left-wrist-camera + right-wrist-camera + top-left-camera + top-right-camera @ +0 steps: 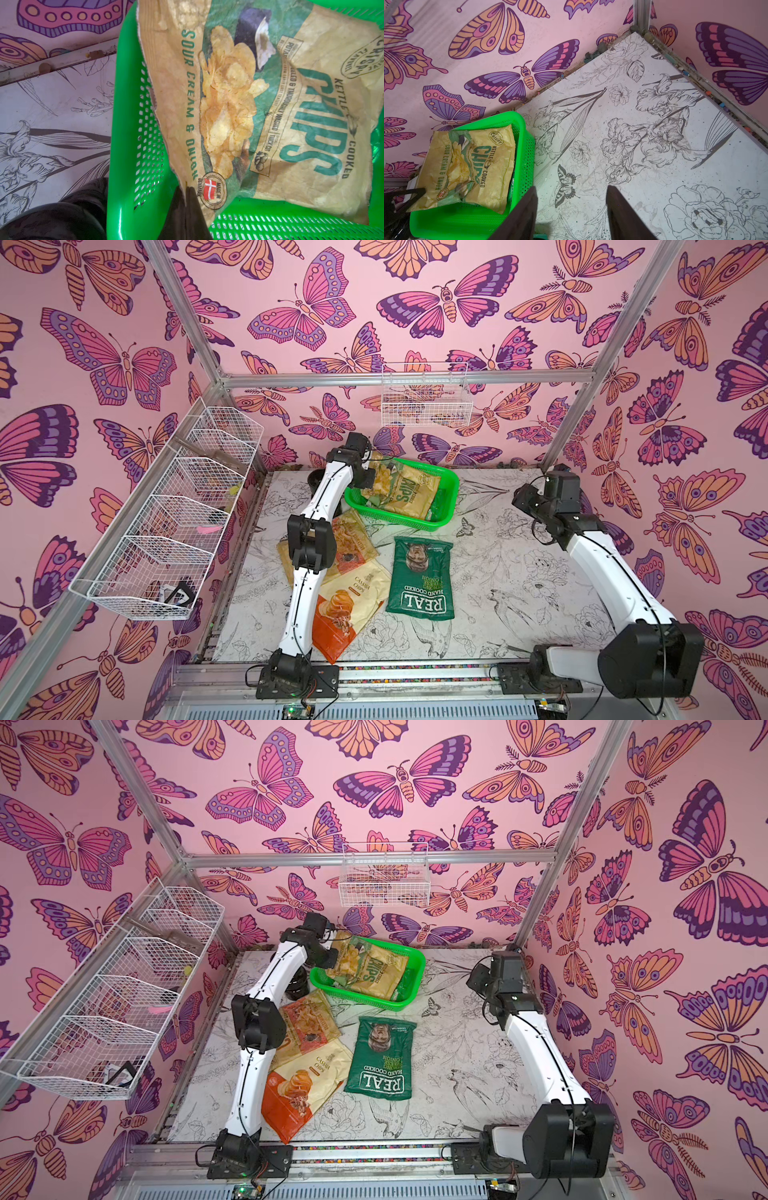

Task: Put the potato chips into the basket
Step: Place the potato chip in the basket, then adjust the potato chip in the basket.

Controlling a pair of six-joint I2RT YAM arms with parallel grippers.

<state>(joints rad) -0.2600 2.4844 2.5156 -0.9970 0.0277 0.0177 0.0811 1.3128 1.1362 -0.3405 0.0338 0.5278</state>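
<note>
L gripper [187,192]: jaws pinched tight on the corner of the tan-green kettle chips bag [405,491], at its "Sour Cream & Onion" edge. Bag is mostly inside the green basket [390,515]; its right end rests on the basket floor, and the held left end is raised over the basket's left rim. Bag's long axis runs far-left to near-right, approx along the basket's length. The gripper sits at the bag's left end, so the bag lies to the right of the jaws.

My read: placing step nearly done. If let go here, the held edge may hang on the rim, so a small shift right before release looks safer.

Something green shows under the kettle bag; can't ID.

R gripper [571,189]: jaws about half apart, holding nothing, above bare table [519,593] right of the basket.

Remaining on the table, all near of the basket:
- REAL bag [419,576], centre, lying flat, long axis near–far, between the two arms. R arm is free, so prob. the better reach.
- Cassava Chips bag [353,605], near-left, partly under L arm.
- tan-orange bag [353,539], left, just near of the basket, overlapped by the Cassava bag and crossed by L arm.

Surface: flat white sheet w/ flower line drawings.

Room: pink butterfly walls, metal frame, white wire baskets [174,531] on the left wall and far wall.
</note>
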